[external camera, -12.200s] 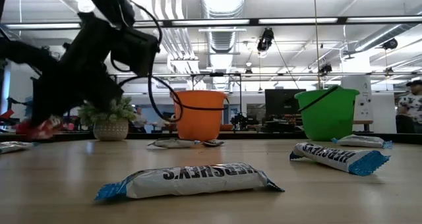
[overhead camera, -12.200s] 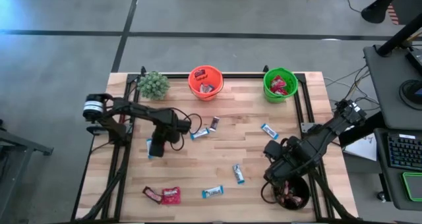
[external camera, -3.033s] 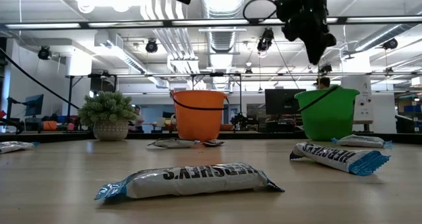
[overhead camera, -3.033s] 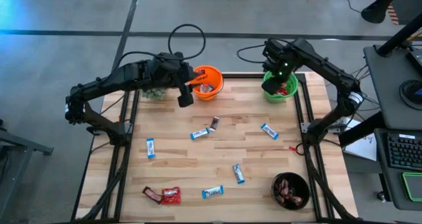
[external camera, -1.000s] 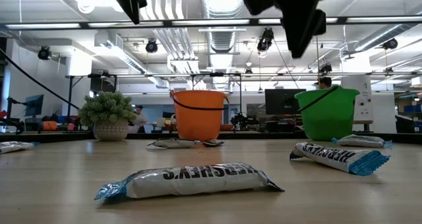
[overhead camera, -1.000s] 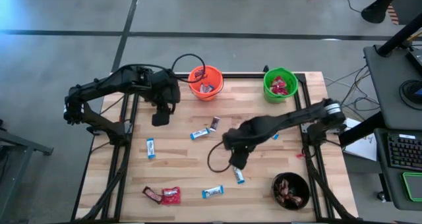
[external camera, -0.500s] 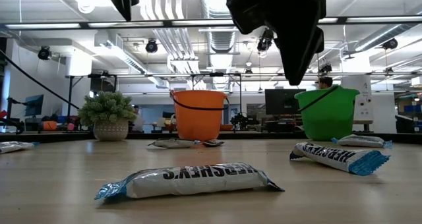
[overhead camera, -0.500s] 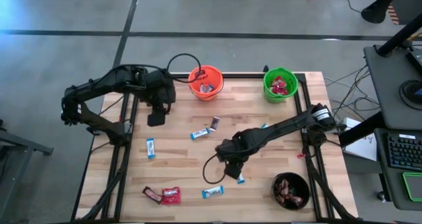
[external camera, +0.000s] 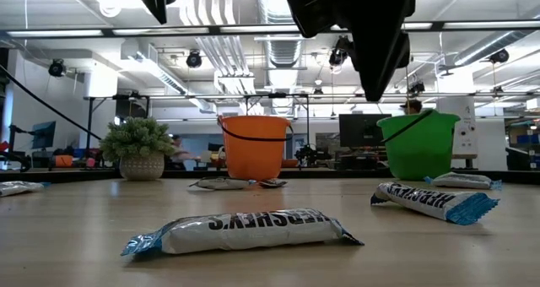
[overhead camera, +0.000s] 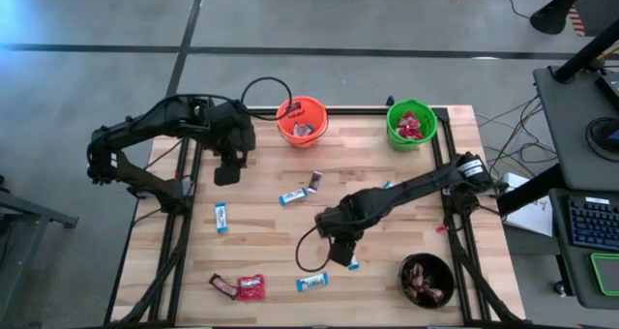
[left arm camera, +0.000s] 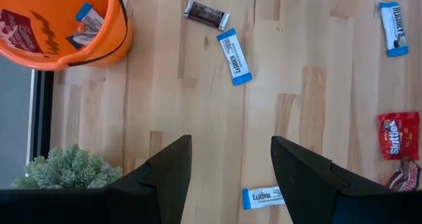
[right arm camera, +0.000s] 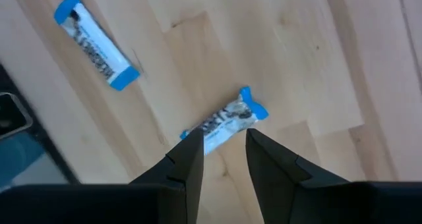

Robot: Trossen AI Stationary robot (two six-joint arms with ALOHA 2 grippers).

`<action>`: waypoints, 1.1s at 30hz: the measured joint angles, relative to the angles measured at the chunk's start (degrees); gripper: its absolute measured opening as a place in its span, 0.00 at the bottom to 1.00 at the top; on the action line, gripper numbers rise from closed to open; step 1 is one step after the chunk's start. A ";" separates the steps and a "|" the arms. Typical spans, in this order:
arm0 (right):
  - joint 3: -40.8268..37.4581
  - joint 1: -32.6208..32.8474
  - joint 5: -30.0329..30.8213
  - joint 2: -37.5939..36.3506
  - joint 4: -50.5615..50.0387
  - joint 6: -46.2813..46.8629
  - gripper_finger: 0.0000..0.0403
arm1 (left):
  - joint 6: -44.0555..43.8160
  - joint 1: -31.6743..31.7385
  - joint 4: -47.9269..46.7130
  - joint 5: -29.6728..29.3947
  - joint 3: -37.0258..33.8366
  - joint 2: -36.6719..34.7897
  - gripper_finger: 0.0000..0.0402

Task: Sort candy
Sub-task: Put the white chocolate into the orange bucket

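Candy lies scattered on the wooden table [overhead camera: 387, 232]: blue-and-white bars [overhead camera: 221, 217] [overhead camera: 293, 195] [overhead camera: 311, 283], a dark bar [overhead camera: 315, 180], and a red packet [overhead camera: 251, 287] beside a brown bar [overhead camera: 223, 285]. My right gripper [overhead camera: 340, 251] hangs open above one blue-and-white bar [right arm camera: 224, 122], which lies flat on the wood just past its fingertips [right arm camera: 194, 151]. My left gripper [overhead camera: 227, 174] is open and holds nothing; it hangs high over the table's far left, near the plant [left arm camera: 66, 165].
An orange bucket [overhead camera: 302, 121] and a green bucket [overhead camera: 410, 124] stand at the far edge, each with candy inside. A black bowl [overhead camera: 427, 279] of dark candy sits at the near right. Bare wood lies between the bars in the middle.
My right gripper has moved toward the table's middle and come down over the blue-and-white bar, staying open. The red candy my left gripper held is gone from it; the candy on the table has not moved.
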 joint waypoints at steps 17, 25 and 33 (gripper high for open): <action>-0.93 2.41 11.39 -0.22 -0.49 25.82 0.48 | -0.63 0.02 -0.04 0.85 0.00 -2.50 0.47; -4.54 6.78 11.18 1.77 -0.65 36.05 0.48 | -0.47 0.02 -0.04 0.82 0.00 -4.27 0.47; -6.56 9.27 11.24 2.49 2.04 40.44 0.48 | -0.22 0.02 0.00 0.75 0.00 -4.83 0.47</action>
